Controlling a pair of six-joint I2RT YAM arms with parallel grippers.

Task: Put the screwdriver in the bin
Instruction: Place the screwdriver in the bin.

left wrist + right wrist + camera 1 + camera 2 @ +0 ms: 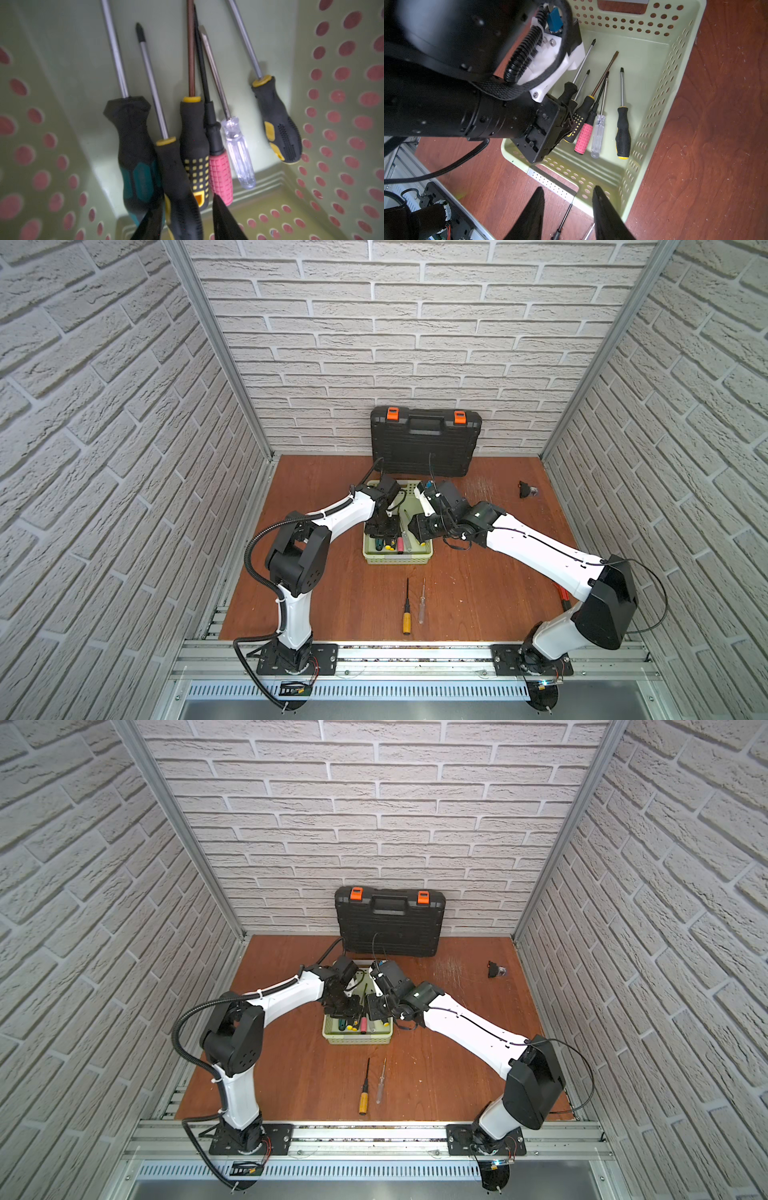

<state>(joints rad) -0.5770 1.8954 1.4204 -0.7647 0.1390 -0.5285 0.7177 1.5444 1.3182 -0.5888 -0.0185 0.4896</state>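
Left gripper (187, 216) low inside the pale green perforated plastic bin (654, 116), jaws a little apart either side of the black rubber-handled screwdriver with yellow collar (178, 176); a sliver of gap shows on one side, so it reads as a loose straddle, not a clamp. That screwdriver lies on the bin floor, handle toward the near short wall, touching the teal-and-black handled screwdriver (135, 166) beside it; four more lie alongside: pink, clear and two black-and-yellow. Right gripper (568, 199) hovers over the bin's near end, jaws apart, nothing between. Two are out on the brown wooden table (332, 593), side by side, apart from the bin: yellow-handled screwdriver with black shaft (406, 616) and clear-handled screwdriver (422, 605). Judgement on handling: light, rigid, prone to roll on the round handle; steel shaft thin and slick, likely to pivot in the pads. Take across the handle's thick middle, near balance; the clear plastic one looks slipperiest and wants a square pinch
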